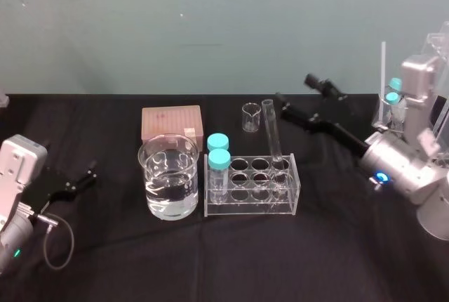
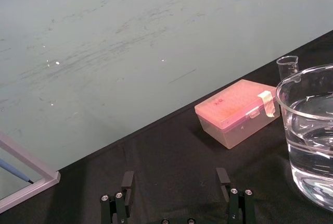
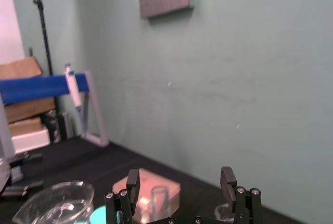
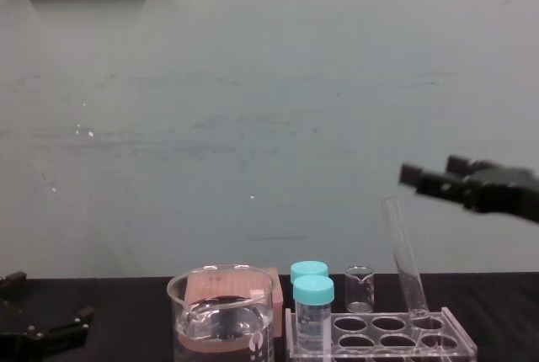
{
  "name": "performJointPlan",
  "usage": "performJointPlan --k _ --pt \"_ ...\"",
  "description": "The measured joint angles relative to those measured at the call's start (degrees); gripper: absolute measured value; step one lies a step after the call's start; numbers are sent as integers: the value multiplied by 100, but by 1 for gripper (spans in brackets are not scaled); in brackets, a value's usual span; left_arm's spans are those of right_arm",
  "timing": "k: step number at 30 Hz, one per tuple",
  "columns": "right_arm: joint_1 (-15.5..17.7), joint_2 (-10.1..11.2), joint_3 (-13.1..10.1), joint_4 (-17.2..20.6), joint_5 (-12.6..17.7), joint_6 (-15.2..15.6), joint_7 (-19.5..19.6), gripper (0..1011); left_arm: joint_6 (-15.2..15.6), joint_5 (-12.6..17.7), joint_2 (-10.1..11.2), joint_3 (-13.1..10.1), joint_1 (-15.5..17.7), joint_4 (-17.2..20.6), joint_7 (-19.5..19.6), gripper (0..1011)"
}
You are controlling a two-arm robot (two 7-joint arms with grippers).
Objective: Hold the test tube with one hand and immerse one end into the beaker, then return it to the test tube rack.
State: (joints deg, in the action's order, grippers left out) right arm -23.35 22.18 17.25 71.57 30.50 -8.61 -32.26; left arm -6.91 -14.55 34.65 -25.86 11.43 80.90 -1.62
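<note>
1. The test tube [image 1: 273, 137] stands in the back right hole of the rack [image 1: 245, 208]. It leans, with its open top tipped toward the beaker's side.
2. The right hand [image 1: 293, 88] hovers just beside the tube's top with its fingers spread and nothing between them. To me it looks set to take the tube.
3. I'd want the fingers lowered either side of the upper glass and angled to match the lean. They should close softly, since bare glass is slippery and thin.
4. The lift should follow the tube's own tilt, so the tube doesn't lever against the rack.
5. Two teal-capped vials [image 1: 219, 158] stand at the rack's left end, between the tube and the beaker [image 1: 168, 175]. The tube should be carried above them, then dipped into the water.
6. The left hand [image 1: 70, 184] lies open and idle at the far left of the bench [image 1: 337, 246].
</note>
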Motion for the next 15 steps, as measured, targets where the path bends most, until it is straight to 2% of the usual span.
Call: performJointPlan --k 5,8,15 --pt "316 138 -270 425 16 -109 286 1002 0 0 0 0 0 0 0 1000" --pt "646 215 -533 682 -57 -132 681 1002 0 0 0 0 0 0 0 1000" --pt "1136 249 -876 821 -267 -17 1283 1002 0 0 0 0 0 0 0 1000"
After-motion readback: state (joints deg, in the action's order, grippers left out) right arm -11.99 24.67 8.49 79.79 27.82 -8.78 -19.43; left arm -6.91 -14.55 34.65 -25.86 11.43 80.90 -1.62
